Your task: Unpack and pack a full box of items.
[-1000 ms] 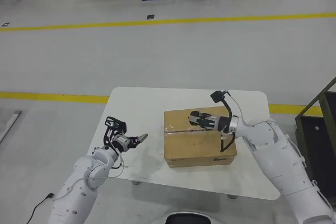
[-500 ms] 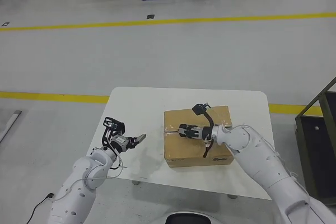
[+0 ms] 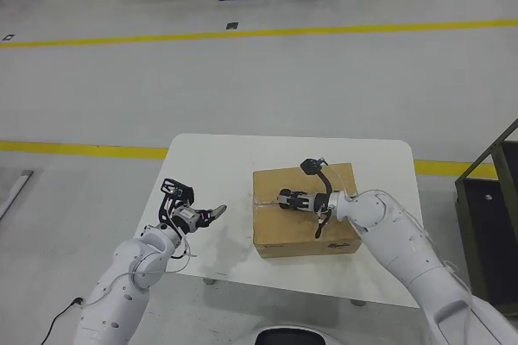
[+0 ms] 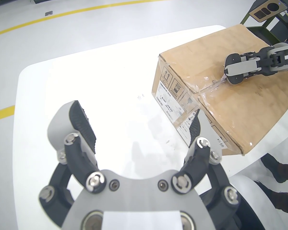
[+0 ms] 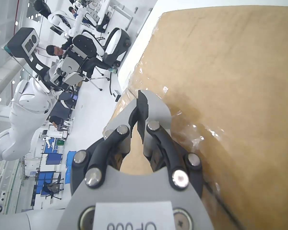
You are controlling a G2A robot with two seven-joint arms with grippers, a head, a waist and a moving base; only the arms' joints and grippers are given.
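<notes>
The box (image 3: 285, 235) sits on the white table (image 3: 216, 159), toward its right side. Its flaps are shut. Clear tape (image 4: 207, 87) runs along the crack on top and down one end. What is inside is hidden by the flaps.

The right gripper (image 3: 282, 199) lies on top of the box with its fingers pressed together and its tips right at the tape. I cannot tell if a bit of tape is pinched between them. The right arm lies across the box top and hides part of it.

The left gripper (image 3: 212, 213) hangs over the table left of the box, apart from it, with its fingers spread wide.

A green cart (image 3: 501, 198) stands on the floor past the table's right side, cut off by the edge
</notes>
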